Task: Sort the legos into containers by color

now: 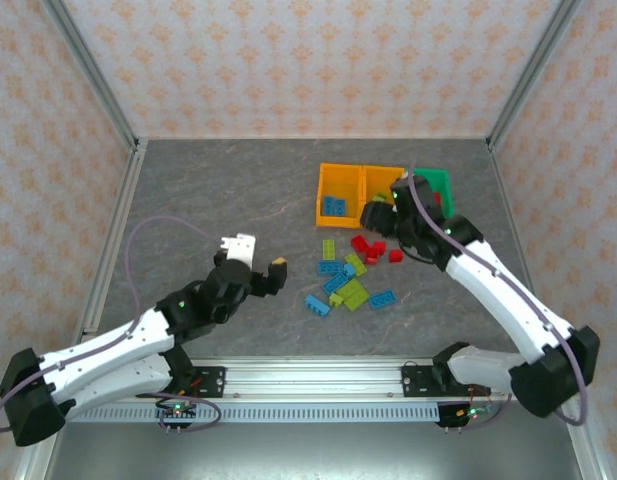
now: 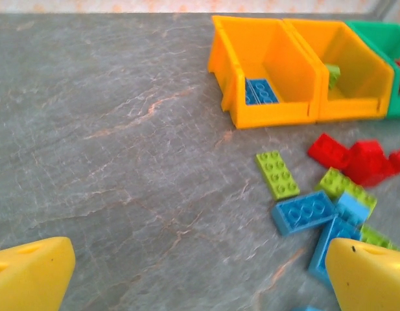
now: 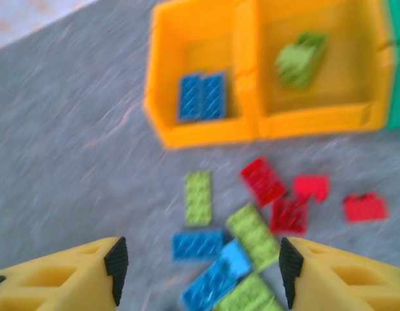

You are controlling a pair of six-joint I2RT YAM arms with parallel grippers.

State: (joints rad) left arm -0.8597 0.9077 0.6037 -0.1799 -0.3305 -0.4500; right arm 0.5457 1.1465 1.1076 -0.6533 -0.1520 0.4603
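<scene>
legos (image 1: 350,280) mostly loose in one pile on the table (image 1: 218,190), right of centre, just in front of the bins. left gripper (image 2: 200,278) is nearest, well above bare table left of the pile, jaws wide apart, holding nothing, touching nothing. pile count: four red, about four lime, about five blue, some overlapping so hard to be sure. right gripper (image 3: 200,275) is further out, above the far side of the pile near the bin fronts, jaws apart, nothing between them. three bins in a row at the back, touching side by side: left orange bin (image 2: 277,113) has blue bricks (image 3: 201,97), looks like two side by side but blurred; middle orange bin (image 2: 352,107) has one lime brick (image 3: 302,58); green bin (image 2: 378,32) on the right shows a bit of red at its edge, count unclear.
</scene>
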